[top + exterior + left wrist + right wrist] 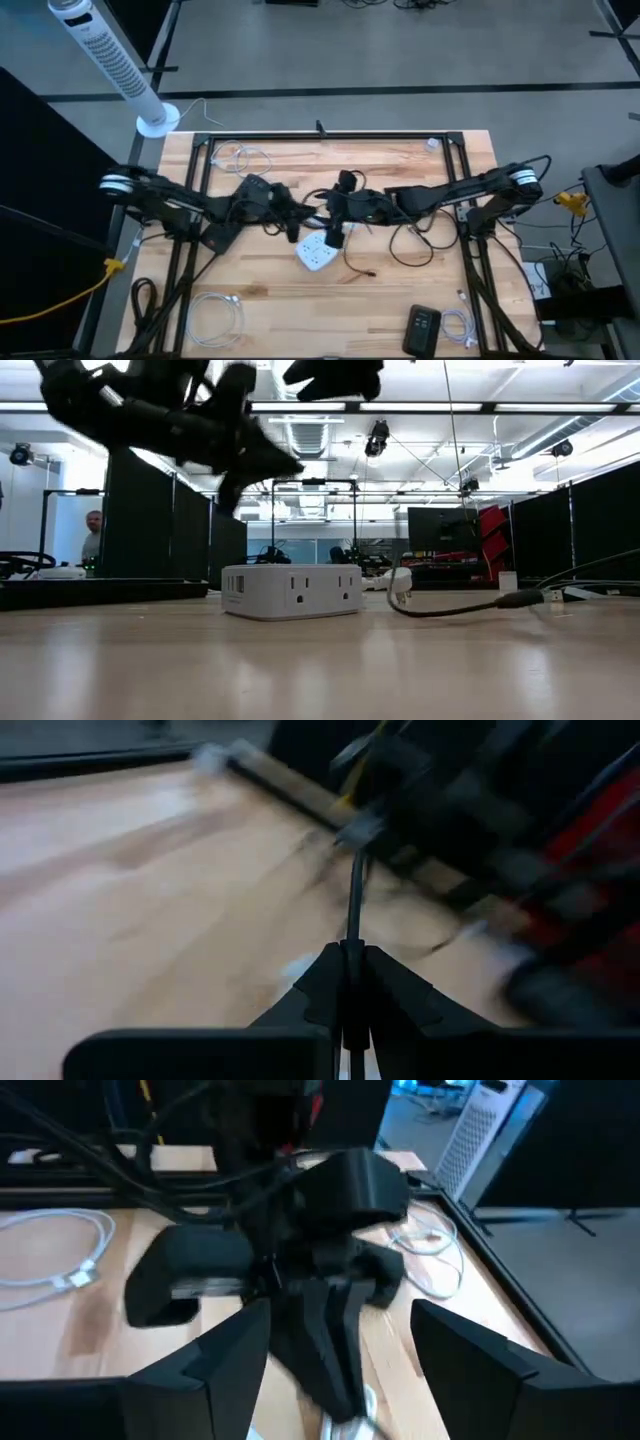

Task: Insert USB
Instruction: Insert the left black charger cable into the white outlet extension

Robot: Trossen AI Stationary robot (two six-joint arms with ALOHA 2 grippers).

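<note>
A pale wooden tabletop (260,290) with plank grain sits inside a black metal frame (330,135). Outside its far left corner stands a white tower fan (108,62) on a grey floor. Near the near left corner lies a coiled white cable (215,312), with open wood around it. The left gripper (296,226) reaches in from the left edge to the middle of the tabletop, its fingers pinched tight on a thin black cable (354,900). Just beside it, in the middle, lies a white plastic power strip (315,252), boxy with rounded corners. The right gripper (333,212) comes from the right edge and meets the left one above the strip, fingers spread wide and empty. A loose black cord (410,245) loops to the right. Near the near right corner rests a black remote (423,328).
</note>
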